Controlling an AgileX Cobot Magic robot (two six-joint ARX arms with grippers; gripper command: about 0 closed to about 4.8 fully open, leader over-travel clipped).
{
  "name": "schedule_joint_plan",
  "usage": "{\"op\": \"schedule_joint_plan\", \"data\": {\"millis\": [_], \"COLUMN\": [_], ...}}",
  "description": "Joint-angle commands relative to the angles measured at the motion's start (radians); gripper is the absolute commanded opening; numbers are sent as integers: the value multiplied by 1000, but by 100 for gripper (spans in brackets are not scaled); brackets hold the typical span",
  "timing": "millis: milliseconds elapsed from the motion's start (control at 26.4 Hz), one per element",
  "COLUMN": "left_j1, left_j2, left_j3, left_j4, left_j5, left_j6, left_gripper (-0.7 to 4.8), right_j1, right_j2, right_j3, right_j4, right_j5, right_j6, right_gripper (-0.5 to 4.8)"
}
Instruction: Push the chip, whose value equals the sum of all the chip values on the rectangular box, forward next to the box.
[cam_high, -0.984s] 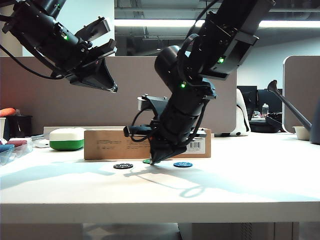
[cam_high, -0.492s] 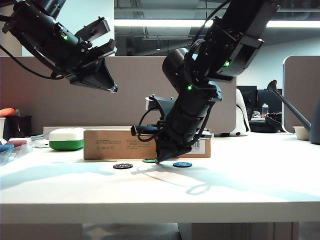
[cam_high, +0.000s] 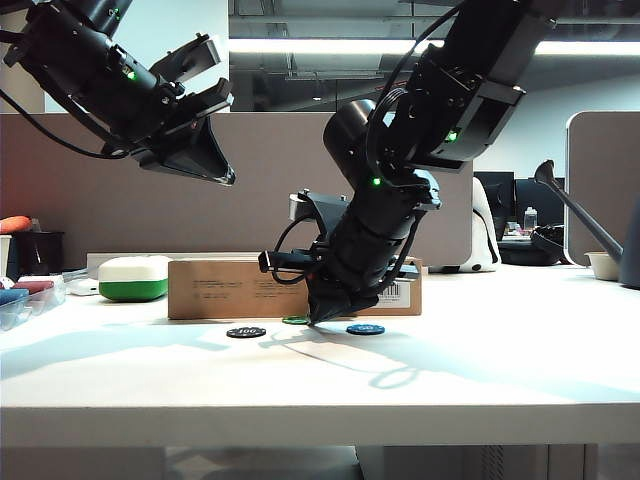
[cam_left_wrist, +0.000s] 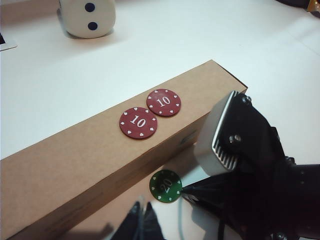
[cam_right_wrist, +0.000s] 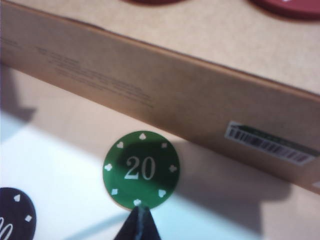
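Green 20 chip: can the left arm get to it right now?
Probably not. The right gripper sits at the green 20 chip, its arm crowding the near side; the box blocks the far side. The left gripper hangs high, off left.

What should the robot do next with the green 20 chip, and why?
Probably leave it next to the box and lift the right gripper away. The right gripper, closed to a point, sits at the near edge of the green chip, and a thin strip of table shows between the chip and the brown box. Two red 10 chips lie on the box, making 20. The left gripper hangs high, uninvolved.
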Motion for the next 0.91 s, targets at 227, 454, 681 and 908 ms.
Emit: {"op": "schedule_joint_plan", "data": {"millis": [227, 454, 681, 908], "left_j1": [-1, -1, -1, -1], "left_j2": [-3, -3, -3, -3], "left_j3": [4, 4, 4, 4], "left_j4": [13, 13, 13, 13], "left_j5": [6, 6, 6, 6], "left_j6": [0, 0, 0, 0], "left_gripper": [-5, -5, -5, -5], "right_j1": [0, 0, -1, -1], "right_j2": [10, -53, -160, -268], "right_j3": [-16, -16, -16, -16], "right_j4": [-90, -126, -200, -270], "right_j5": [-3, -24, -17, -17], "right_j6": [2, 2, 2, 2], "right_gripper": [-6, -6, -6, -6]}}
